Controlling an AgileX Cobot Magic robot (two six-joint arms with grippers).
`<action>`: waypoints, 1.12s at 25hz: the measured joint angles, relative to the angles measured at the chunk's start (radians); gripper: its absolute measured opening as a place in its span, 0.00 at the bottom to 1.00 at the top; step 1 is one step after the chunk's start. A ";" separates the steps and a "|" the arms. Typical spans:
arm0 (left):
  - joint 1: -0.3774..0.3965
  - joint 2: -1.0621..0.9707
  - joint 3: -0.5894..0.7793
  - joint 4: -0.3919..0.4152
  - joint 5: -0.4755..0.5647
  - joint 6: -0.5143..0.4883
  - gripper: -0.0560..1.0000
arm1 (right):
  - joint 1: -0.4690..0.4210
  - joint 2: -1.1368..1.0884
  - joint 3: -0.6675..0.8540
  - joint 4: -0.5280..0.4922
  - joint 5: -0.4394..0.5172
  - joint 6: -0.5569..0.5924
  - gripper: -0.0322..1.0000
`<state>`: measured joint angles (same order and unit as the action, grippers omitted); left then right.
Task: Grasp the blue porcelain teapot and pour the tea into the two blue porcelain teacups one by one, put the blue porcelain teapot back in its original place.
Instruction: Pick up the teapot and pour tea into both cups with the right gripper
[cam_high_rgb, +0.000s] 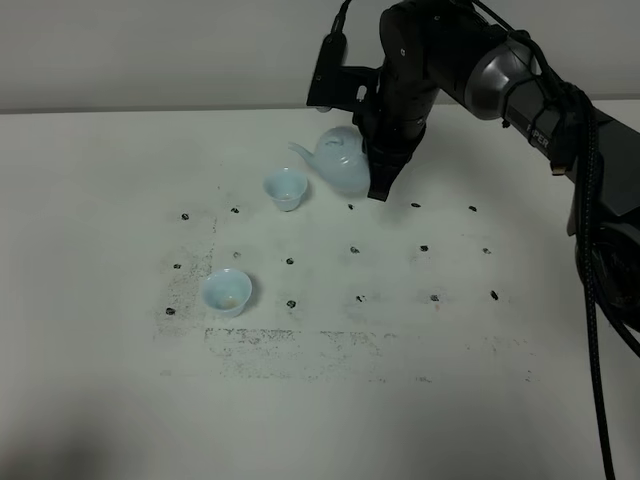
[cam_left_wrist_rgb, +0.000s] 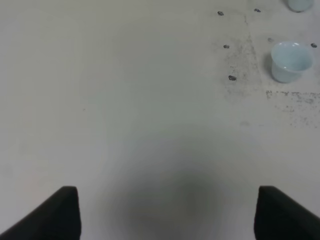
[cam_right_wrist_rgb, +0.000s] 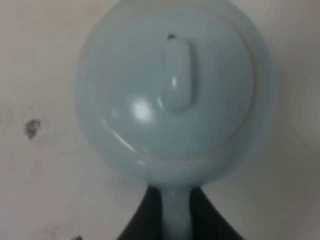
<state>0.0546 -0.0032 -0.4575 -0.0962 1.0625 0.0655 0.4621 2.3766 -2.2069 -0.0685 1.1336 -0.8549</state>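
The blue porcelain teapot (cam_high_rgb: 338, 158) is at the back of the table, its spout pointing left toward the farther teacup (cam_high_rgb: 285, 188). My right gripper (cam_high_rgb: 378, 178) is shut on its loop handle. From the right wrist the lidded teapot (cam_right_wrist_rgb: 172, 90) fills the view, with its handle pinched in the right gripper (cam_right_wrist_rgb: 176, 212). Whether the pot rests on the table is unclear. The nearer teacup (cam_high_rgb: 227, 292) stands toward the front left. My left gripper (cam_left_wrist_rgb: 166, 192) hovers open over bare table, well away from the nearer teacup (cam_left_wrist_rgb: 290, 60) and the farther teacup (cam_left_wrist_rgb: 300, 4).
The white table (cam_high_rgb: 110, 200) carries a grid of small black marks (cam_high_rgb: 354, 250) and a scuffed, speckled patch (cam_high_rgb: 300, 340) near the front. The right arm (cam_high_rgb: 520, 80) and its cables reach in from the right edge.
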 joint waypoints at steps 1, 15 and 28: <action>0.000 0.000 0.000 0.000 0.000 0.000 0.70 | 0.000 0.003 0.000 -0.005 -0.011 -0.008 0.07; 0.000 0.000 0.000 0.000 0.000 0.002 0.70 | 0.012 0.031 -0.001 -0.153 -0.054 -0.110 0.07; 0.000 0.000 0.000 0.000 0.000 0.002 0.70 | 0.041 0.031 -0.001 -0.256 -0.063 -0.133 0.07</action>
<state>0.0546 -0.0032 -0.4575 -0.0962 1.0625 0.0673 0.5031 2.4073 -2.2080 -0.3241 1.0710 -0.9875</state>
